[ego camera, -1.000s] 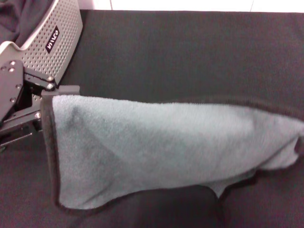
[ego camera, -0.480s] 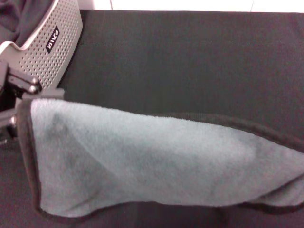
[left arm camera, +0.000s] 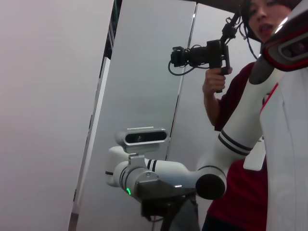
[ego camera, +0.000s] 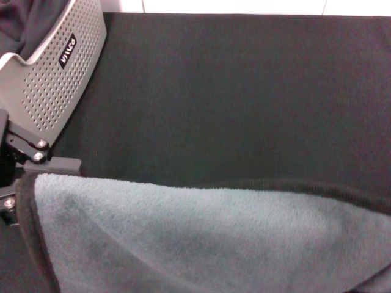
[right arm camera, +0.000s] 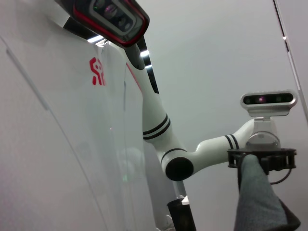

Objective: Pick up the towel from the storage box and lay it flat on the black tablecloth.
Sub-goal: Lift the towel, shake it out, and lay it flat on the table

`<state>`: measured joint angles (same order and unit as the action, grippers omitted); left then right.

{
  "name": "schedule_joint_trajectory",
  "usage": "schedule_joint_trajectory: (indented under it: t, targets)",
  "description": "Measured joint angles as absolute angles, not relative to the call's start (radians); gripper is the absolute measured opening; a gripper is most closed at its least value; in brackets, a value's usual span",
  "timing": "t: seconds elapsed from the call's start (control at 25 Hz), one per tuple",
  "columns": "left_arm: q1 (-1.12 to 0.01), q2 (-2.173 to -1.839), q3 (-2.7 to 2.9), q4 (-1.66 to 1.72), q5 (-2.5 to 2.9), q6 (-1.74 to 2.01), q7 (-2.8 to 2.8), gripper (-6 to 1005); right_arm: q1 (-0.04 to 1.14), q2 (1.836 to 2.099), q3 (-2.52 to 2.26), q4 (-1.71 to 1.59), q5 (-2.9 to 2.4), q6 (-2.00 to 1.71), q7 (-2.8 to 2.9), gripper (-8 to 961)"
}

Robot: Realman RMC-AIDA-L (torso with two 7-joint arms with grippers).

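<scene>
Storage box (ego camera: 58,67) at far left, perforated wall and black label facing in, standing on the tablecloth (ego camera: 244,91). Just below the box, left gripper (ego camera: 29,174) at the left edge, closed on the towel's corner. Towel (ego camera: 195,244) out of the box, held stretched across the lower part of the head view, black edging along its top and left sides. In the right wrist view, the left gripper (right arm camera: 262,159) seen farther off, clamped on the towel (right arm camera: 257,202) hanging from it. Right gripper: out of sight.
</scene>
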<state>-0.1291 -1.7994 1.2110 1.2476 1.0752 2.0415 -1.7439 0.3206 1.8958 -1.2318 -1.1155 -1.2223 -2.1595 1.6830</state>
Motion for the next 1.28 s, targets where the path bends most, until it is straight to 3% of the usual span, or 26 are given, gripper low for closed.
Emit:
schedule_joint_trajectory:
  t: [0.2, 0.56, 0.84, 1.0, 1.28]
  targets:
    - [-0.144, -1.792, 1.194, 1.224, 1.129, 2.041, -1.719, 111, 0.314, 1.907, -1.238, -1.077, -1.227, -2.155, 1.671, 11]
    - [-0.330, -1.843, 1.004, 0.927, 1.428, 2.035, -1.585, 111, 0.478, 1.907, -1.036, -0.697, -1.442, -2.117, 1.522, 12]
    - [-0.480, -1.894, 0.798, 0.757, 1.705, 2.012, -1.470, 110, 0.561, 1.909, -1.007, -0.647, -1.608, -1.943, 1.484, 11]
    - [-0.516, -1.924, 0.777, 0.750, 1.805, 1.935, -1.439, 110, 0.581, 1.916, -1.010, -0.640, -1.649, -1.853, 1.468, 11]
    - [-0.530, -1.945, 0.776, 0.740, 1.831, 1.838, -1.378, 110, 0.595, 1.916, -1.010, -0.611, -1.656, -1.739, 1.445, 12]
